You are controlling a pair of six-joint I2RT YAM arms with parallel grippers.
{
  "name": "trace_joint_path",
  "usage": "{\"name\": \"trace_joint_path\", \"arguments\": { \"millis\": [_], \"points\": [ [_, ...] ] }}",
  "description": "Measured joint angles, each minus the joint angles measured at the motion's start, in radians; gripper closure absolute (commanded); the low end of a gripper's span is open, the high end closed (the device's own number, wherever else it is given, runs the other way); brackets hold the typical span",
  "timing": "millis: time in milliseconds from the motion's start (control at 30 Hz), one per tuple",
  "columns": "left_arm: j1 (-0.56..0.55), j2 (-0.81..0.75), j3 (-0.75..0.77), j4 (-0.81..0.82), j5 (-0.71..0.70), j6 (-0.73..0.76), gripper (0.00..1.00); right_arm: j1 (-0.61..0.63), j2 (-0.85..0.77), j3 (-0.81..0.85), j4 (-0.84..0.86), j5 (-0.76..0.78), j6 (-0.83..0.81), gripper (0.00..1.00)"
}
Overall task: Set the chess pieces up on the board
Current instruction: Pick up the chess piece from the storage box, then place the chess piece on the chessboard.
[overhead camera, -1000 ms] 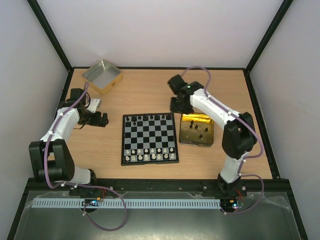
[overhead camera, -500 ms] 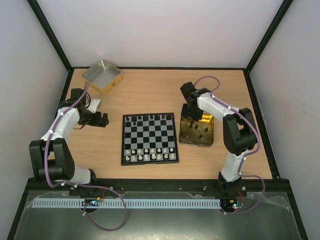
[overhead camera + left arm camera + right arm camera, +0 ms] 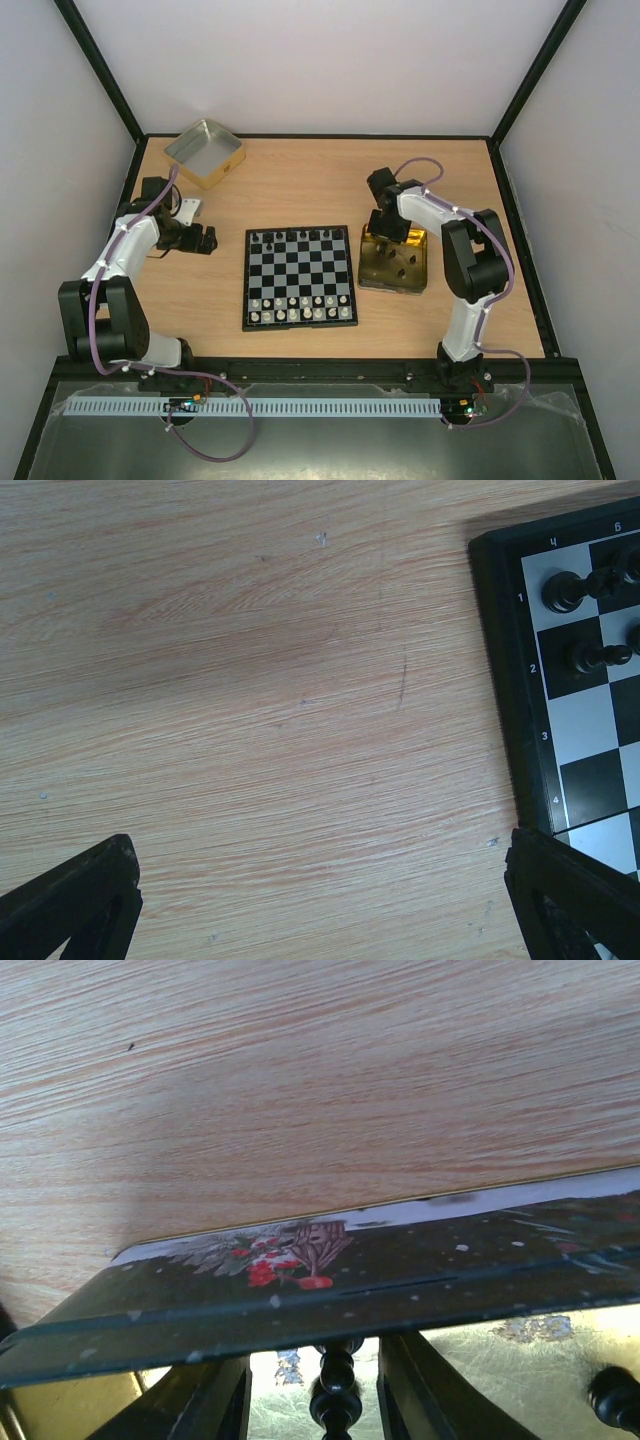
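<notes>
Our right claw (image 3: pixel 315 1395) hangs over the far wall of the gold tin (image 3: pixel 372 262), which sits on the wooden surface (image 3: pixel 300 185) just right of the board (image 3: pixel 298 277). In the wrist view its two fingers (image 3: pixel 205 1400) stand a little apart on either side of one black piece (image 3: pixel 333 1400) upright in the tin. A pale gap shows on each side, narrower on the right, so we do not see a firm grip. Another black piece (image 3: pixel 612 1396) stands further right in the tin, and the overhead view shows a few more there.

Our left claw (image 3: pixel 320 880) is spread wide and holds nothing. It hovers over bare wood just left of the board's far-left corner.

On the board, black pieces (image 3: pixel 285 238) stand along the far edge, though we cannot count them. Silvery-white pieces (image 3: pixel 300 308) fill the two near rows. A second, silver-lined tin (image 3: pixel 204 152) rests at the far left of the surface, well apart from the board.
</notes>
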Motion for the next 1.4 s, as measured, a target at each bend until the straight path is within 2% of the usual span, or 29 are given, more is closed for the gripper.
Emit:
{"name": "trace_joint_path", "arguments": {
  "millis": [233,367,700,967,1133,1400],
  "points": [
    [0.0,0.0,0.0,0.0,0.0,0.0,0.01,-0.009,0.006,-0.032,0.025,-0.008,0.001,0.87],
    [0.0,0.0,0.0,0.0,0.0,0.0,0.01,-0.013,0.009,-0.036,0.025,-0.013,0.004,0.92],
    [0.0,0.0,0.0,0.003,0.011,0.0,0.01,0.032,-0.025,0.038,-0.058,0.01,0.003,0.92],
    [0.001,0.0,-0.003,0.005,0.019,0.0,0.01,0.301,-0.026,0.252,-0.153,0.025,0.013,0.92],
    [0.005,0.0,-0.003,0.008,0.019,0.0,0.01,0.407,0.067,0.4,-0.191,-0.007,0.008,0.92],
    [0.014,0.0,-0.004,0.02,0.019,0.0,0.01,0.453,0.266,0.528,-0.218,-0.073,-0.011,0.91]
  ]
}}
